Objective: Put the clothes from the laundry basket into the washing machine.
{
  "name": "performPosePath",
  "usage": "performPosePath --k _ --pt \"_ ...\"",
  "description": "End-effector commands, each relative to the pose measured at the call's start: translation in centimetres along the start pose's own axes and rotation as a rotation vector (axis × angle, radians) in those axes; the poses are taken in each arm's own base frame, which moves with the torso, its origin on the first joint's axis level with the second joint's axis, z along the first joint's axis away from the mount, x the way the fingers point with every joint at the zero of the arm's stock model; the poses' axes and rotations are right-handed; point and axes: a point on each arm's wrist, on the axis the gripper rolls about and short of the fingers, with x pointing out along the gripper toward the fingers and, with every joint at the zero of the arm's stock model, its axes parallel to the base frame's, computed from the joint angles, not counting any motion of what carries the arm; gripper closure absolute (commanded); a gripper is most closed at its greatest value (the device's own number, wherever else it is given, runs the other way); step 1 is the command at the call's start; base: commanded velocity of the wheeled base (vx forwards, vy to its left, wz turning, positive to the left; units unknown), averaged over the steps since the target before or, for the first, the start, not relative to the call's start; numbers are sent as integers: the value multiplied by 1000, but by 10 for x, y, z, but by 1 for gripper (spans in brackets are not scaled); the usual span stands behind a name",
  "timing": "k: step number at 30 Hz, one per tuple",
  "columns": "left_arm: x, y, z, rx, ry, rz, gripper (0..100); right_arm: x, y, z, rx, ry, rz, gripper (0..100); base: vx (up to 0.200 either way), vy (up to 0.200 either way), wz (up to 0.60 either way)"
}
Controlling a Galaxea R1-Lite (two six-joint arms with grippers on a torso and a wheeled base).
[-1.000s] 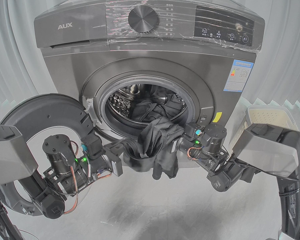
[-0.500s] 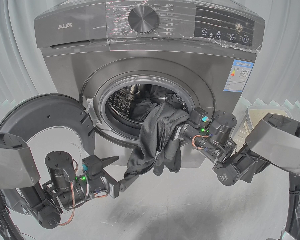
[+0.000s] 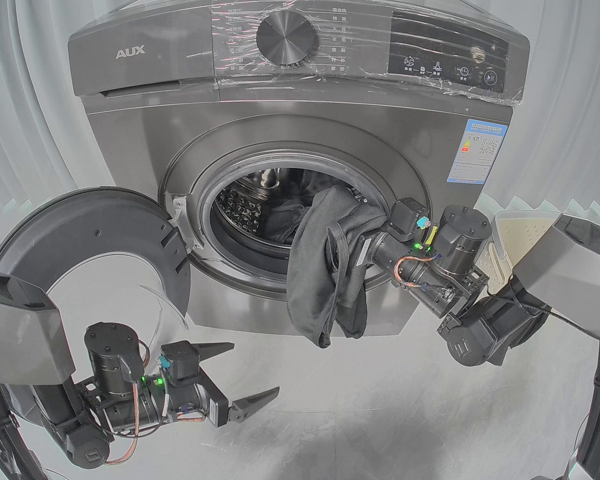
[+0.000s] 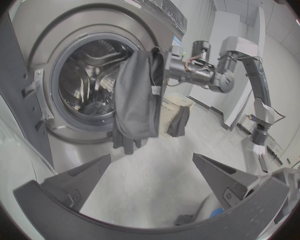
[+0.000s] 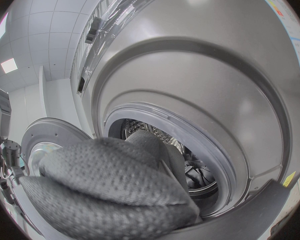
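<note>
One dark garment (image 3: 327, 261) is seen in the centre of the head view, hung from the right gripper (image 3: 357, 251), whose fingers are clenched on its upper fold. It is held at the right rim of the drum opening (image 3: 253, 201) of the washing machine (image 3: 147, 135), high enough, it is judged, for the cloth to be carried over the lip. Most of it hangs outside, down the front panel. Other clothes (image 3: 283, 218) are seen lying inside the drum. The door (image 3: 87, 235) is swung wide at the left of the frame, so the way in is left free. At the lower left the left gripper (image 3: 255, 369) is held low, well apart from the garment, its fingers spread and grasping nothing. The laundry basket (image 3: 510, 231) is glimpsed at the right, behind the right arm.

From the left wrist view, the spread fingers (image 4: 86, 170) are shown bare. Another dark cloth (image 4: 179, 120) is draped over the basket's side, so the task is judged unfinished.

From the right wrist view, the gripped garment is bunched close before the camera, with the drum opening just beyond it.
</note>
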Motion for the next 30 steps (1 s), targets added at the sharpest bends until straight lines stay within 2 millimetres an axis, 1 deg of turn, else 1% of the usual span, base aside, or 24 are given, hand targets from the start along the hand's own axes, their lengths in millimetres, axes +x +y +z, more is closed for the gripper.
performPosePath --k 1,3,5,6,7,8,11,14,16,19,21,22,25,26,27,30 --pt "17 14 16 8 -89 61 0 -8 15 9 6 -10 35 100 0 0 0" --pt "26 19 27 3 -139 88 0 -13 24 9 12 2 55 100 0 0 0" --pt "34 23 33 0 -170 102 0 -18 32 8 17 16 75 100 0 0 0" --pt "34 23 33 0 -170 102 0 -18 32 8 17 16 75 100 0 0 0" --pt "40 26 35 0 -186 115 0 -21 39 8 20 22 89 100 0 0 0" --pt "40 26 35 0 -186 115 0 -21 39 8 20 22 89 100 0 0 0" --pt "51 29 34 1 -191 129 0 -26 53 12 27 20 123 100 0 0 0" --pt "59 26 31 -2 -185 126 0 -28 65 14 32 25 154 100 0 0 0" --pt "65 23 29 -3 -179 115 0 -29 69 14 34 27 166 100 0 0 0" --pt "74 25 25 -2 -173 115 0 -30 77 14 40 25 186 100 0 0 0" --pt "74 25 25 -2 -173 115 0 -30 77 14 40 25 186 100 0 0 0" --pt "81 28 22 0 -173 117 0 -31 81 14 42 24 196 100 0 0 0" --pt "90 30 22 7 -183 114 0 -33 84 11 47 36 206 100 0 0 0" --pt "90 30 22 7 -183 114 0 -33 84 11 47 36 206 100 0 0 0" --pt "96 32 19 11 -185 110 0 -35 88 10 53 42 216 100 0 0 0" --pt "102 34 16 12 -182 107 0 -36 91 10 56 44 225 100 0 0 0"
